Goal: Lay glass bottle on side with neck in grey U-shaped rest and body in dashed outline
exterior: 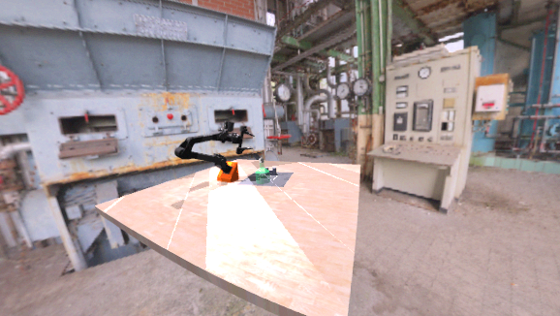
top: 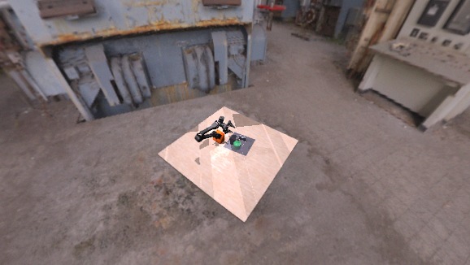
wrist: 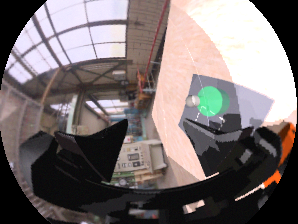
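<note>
Green bottle [top: 237, 144] [exterior: 262, 172] [wrist: 209, 101] stood upright on dark mat [top: 246, 151] [exterior: 286, 182] [wrist: 256, 98], long axis vertical, neck up; tool [top: 232, 127] [exterior: 251, 142] [wrist: 156, 121] spread wide, above counter [top: 260, 171] [exterior: 320, 233] [wrist: 172, 107], apart from bottle.

Top view: high, well back, looking steeply down on whole table [top: 260, 162] [exterior: 281, 252]; exterior: lower, nearer, looking obliquely across it; wrist: on the arm, fisheye, sideways; all three share the dark mat [top: 247, 149] [exterior: 283, 182] [wrist: 250, 100]
</note>
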You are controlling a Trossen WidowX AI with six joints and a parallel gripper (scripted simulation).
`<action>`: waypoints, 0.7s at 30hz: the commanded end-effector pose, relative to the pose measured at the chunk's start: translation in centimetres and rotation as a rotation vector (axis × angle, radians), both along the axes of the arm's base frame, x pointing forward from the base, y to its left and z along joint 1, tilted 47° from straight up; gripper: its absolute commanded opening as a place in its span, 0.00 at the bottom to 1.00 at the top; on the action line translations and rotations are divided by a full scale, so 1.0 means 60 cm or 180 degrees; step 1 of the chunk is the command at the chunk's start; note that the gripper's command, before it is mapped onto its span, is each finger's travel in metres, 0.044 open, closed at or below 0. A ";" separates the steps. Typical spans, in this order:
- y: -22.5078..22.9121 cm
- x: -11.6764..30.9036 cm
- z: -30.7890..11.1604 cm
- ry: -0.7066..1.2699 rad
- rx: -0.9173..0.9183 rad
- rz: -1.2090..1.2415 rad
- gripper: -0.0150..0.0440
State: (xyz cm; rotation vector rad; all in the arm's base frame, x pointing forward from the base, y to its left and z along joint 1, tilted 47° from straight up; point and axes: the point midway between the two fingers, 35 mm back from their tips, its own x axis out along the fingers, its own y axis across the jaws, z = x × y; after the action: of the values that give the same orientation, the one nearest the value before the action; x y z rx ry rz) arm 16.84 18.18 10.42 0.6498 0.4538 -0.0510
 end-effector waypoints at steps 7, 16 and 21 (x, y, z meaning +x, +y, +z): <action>-0.012 0.042 -0.009 0.0439 -0.0232 -0.0555 1.00; -0.093 0.132 -0.019 0.1369 -0.0702 -0.2190 1.00; -0.106 0.141 -0.025 0.1559 -0.0798 -0.2449 1.00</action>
State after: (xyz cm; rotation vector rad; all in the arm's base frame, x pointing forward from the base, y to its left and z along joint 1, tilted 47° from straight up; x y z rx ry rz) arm 24.12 13.23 9.14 0.5395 0.6080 -0.8210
